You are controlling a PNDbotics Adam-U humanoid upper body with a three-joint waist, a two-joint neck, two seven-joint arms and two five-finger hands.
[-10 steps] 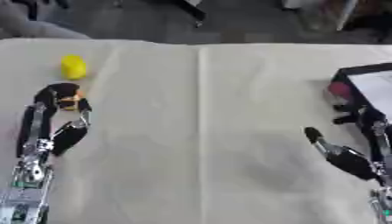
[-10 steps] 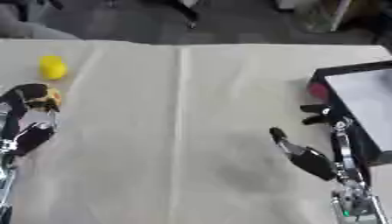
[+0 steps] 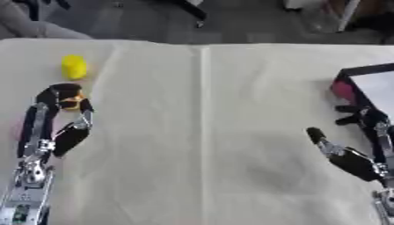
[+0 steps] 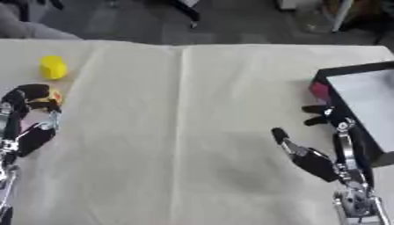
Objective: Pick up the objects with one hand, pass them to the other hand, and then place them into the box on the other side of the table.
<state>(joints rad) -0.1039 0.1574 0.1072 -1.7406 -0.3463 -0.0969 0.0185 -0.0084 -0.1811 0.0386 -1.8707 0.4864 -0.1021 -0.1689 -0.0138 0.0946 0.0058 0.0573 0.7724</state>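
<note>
A yellow object (image 3: 74, 67) lies on the cream cloth at the far left. Just below it my left hand (image 3: 58, 114) reaches over a small orange object (image 3: 71, 103); its fingers curl down round the object's far side and its thumb hangs beside it. The dark box (image 4: 362, 103) with a pale inside stands at the right edge, and a pink-red thing (image 4: 319, 91) shows against its left wall. My right hand (image 4: 327, 145) hovers open in front of the box, fingers up, thumb spread to the left.
The cloth-covered table (image 3: 200, 132) has a fold line running down its middle. Beyond the far edge is a dark floor with chair legs. A pink patch (image 3: 15, 132) shows beside my left forearm.
Both hands stay almost where they were; the left hand's fingers seem to have kept the same bend over the orange object.
</note>
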